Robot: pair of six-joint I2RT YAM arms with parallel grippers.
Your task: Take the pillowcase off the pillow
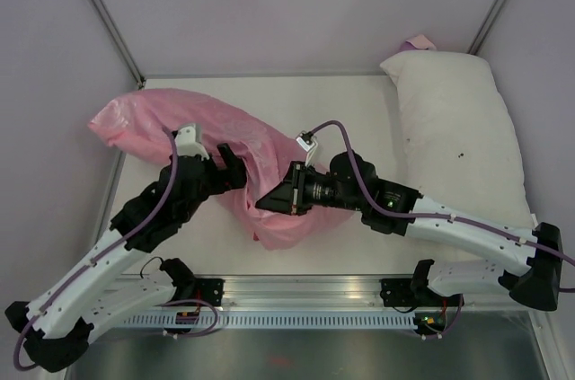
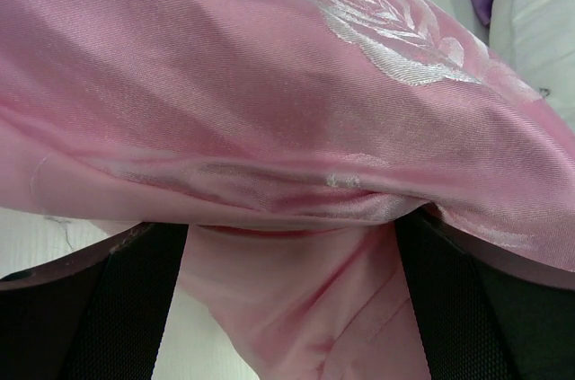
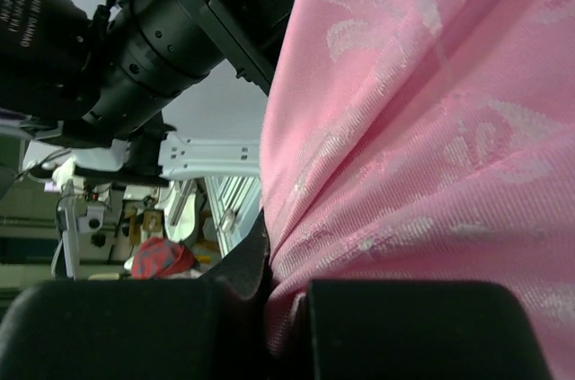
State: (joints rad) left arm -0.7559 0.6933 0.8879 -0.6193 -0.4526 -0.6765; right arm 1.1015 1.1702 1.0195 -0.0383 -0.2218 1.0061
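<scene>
Top external view: the large soft pink fabric pillowcase (image 1: 180, 124) is held up bunched left of centre above the white table (image 1: 341, 110). What fills it is hidden. A plump white pillow with dark specks (image 1: 454, 137) lies along the right side, apart. The left gripper (image 1: 235, 167) and right gripper (image 1: 268, 202) both meet the fabric, tips buried.

Left wrist view: the left fingers (image 2: 126, 308) stand wide, a pink fold hanging between them and a pale rose print above.

Right wrist view: the right jaws are narrow, pinching a fold of the pillowcase.
</scene>
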